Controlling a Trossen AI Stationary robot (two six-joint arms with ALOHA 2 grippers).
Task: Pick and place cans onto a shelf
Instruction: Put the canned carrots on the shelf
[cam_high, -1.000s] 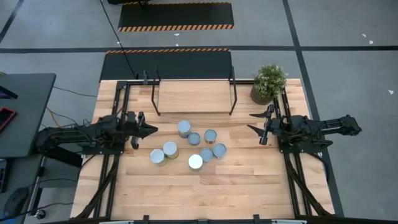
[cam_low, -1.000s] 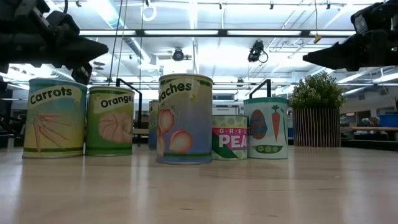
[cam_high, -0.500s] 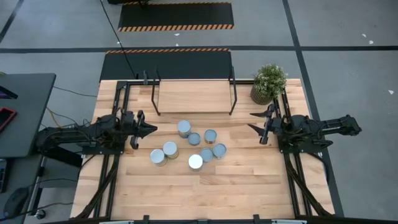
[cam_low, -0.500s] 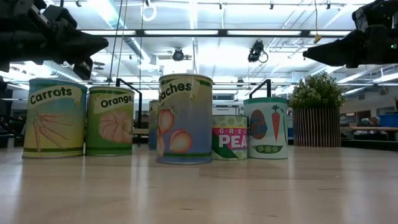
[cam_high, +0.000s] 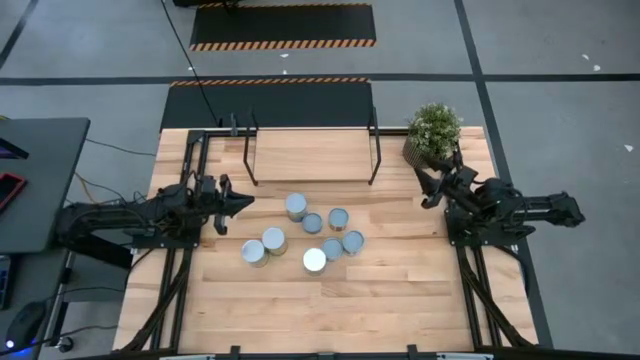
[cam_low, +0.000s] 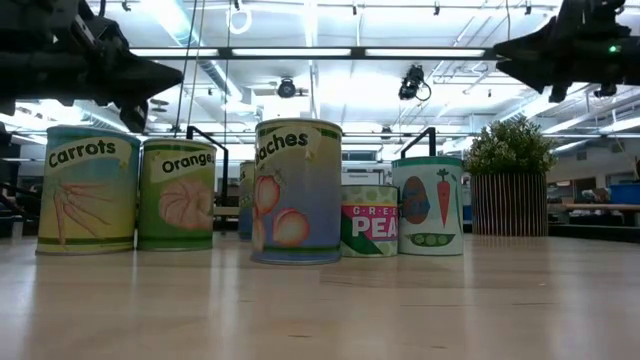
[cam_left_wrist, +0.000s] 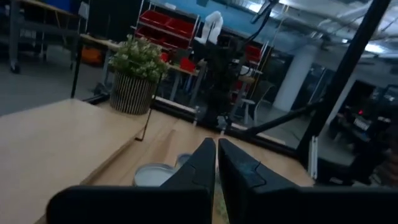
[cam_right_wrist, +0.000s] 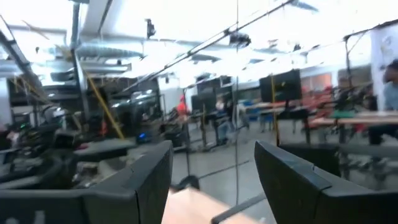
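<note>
No cans (cam_high: 296, 206) are lifted yet. My left pincer (cam_high: 238, 203) hangs shut just left of them; my right pincer (cam_high: 428, 185), spread and empty, seems near the plant (cam_high: 432, 130). Next, the left must open over a can bound for the shelf (cam_high: 312, 155).

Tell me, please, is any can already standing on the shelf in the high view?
No, the shelf board is bare, and all eight cans stand grouped on the table in front of it.
</note>
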